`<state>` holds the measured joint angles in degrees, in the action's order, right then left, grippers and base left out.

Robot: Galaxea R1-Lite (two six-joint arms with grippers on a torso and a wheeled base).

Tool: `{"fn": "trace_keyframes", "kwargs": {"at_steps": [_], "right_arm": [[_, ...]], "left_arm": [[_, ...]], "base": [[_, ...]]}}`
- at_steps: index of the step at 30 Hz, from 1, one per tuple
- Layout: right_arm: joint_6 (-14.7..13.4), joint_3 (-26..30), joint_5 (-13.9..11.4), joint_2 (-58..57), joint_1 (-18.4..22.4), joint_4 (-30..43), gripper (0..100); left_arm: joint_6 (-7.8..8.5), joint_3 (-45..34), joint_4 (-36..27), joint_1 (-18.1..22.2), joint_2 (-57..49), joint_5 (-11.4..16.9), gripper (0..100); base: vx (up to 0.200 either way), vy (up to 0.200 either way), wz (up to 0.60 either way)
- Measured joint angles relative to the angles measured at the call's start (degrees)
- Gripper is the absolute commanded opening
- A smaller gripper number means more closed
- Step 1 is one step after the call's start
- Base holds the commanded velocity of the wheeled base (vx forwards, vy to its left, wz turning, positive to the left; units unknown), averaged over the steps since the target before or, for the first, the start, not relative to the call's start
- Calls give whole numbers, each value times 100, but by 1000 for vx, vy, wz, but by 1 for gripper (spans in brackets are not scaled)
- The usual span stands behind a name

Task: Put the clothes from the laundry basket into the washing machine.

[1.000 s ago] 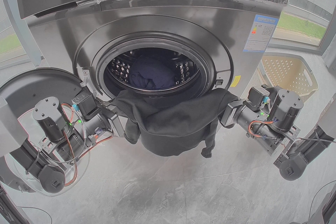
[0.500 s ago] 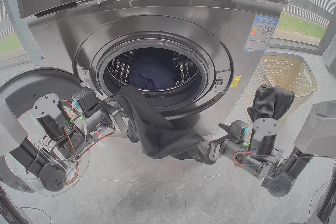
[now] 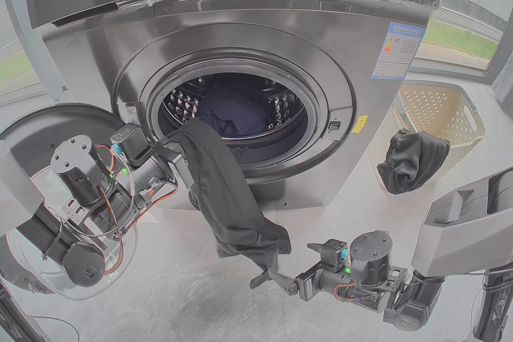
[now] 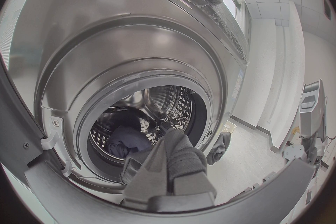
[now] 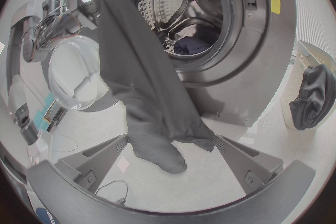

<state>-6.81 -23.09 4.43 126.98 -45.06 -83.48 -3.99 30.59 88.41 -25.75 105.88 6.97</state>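
Head view: the soft, floppy black piece of clothing (image 3: 227, 199) hangs in the middle, pinched tight at its top by the left gripper (image 3: 180, 158) beside the washing machine (image 3: 342, 92), while the right gripper (image 3: 271, 277), lower middle, gapes open and empty; its loose bottom end looks best to grab.

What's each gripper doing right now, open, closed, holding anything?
Left gripper: closed on the black garment.
Right gripper: open, holding nothing.

Grey marbled floor (image 3: 214, 279) with a thin cable (image 5: 109, 182), window (image 3: 470, 28) at right.
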Motion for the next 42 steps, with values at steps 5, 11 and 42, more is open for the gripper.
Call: {"fn": "trace_keyframes", "kwargs": {"at_steps": [5, 11, 42], "right_arm": [[1, 116, -57, 43, -212, -77, 100], [33, -361, -57, 41, -265, -104, 100], [149, -4435, -112, 1250, -524, 594, 100]], "left_arm": [[2, 45, 5, -5, 57, -38, 0], [7, 37, 6, -24, 88, -40, 0], [13, -9, 9, -95, 126, -40, 0]], "base": [[0, 0, 0], [0, 0, 0], [0, 0, 0]]}}
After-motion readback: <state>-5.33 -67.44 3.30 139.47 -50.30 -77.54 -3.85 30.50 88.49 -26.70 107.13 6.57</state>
